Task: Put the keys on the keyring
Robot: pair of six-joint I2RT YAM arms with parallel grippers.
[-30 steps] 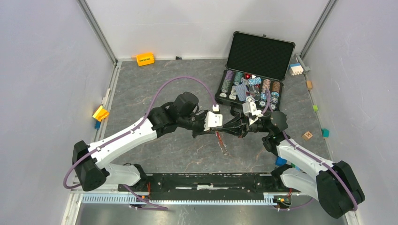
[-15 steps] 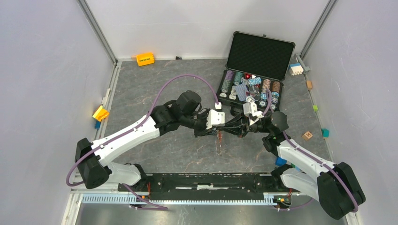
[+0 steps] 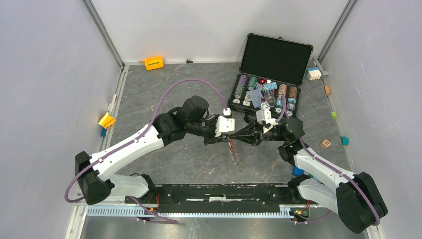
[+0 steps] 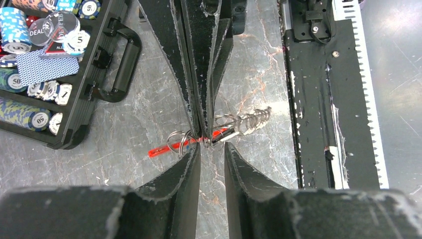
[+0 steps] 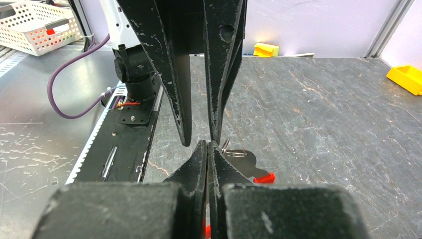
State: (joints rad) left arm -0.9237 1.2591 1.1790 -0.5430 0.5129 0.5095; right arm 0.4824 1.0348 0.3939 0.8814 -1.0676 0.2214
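Observation:
My two grippers meet tip to tip above the middle of the table. The right gripper (image 3: 234, 138) (image 5: 206, 144) is shut on the keyring (image 4: 178, 142), pinching its thin silver rings. The red fob (image 4: 160, 151) (image 5: 264, 177) hangs down from them (image 3: 232, 148). Small silver keys (image 4: 250, 121) hang on a ring just beside the right gripper's closed tips. The left gripper (image 3: 226, 139) (image 4: 211, 147) is open, its two fingertips on either side of the right gripper's tips, and it holds nothing. In the right wrist view part of the rings is hidden behind my own fingers.
An open black case of poker chips (image 3: 263, 94) (image 4: 74, 74) stands just behind the grippers. An orange block (image 3: 154, 62) lies at the back wall and a yellow block (image 3: 106, 120) at the left edge. Small coloured blocks (image 3: 326, 144) sit on the right. The black base rail (image 3: 224, 191) runs along the near edge.
The left gripper was shut against the right gripper's tips and has opened. The left arm pushed forward, then drew slightly back. The right gripper kept its hold on the keyring.

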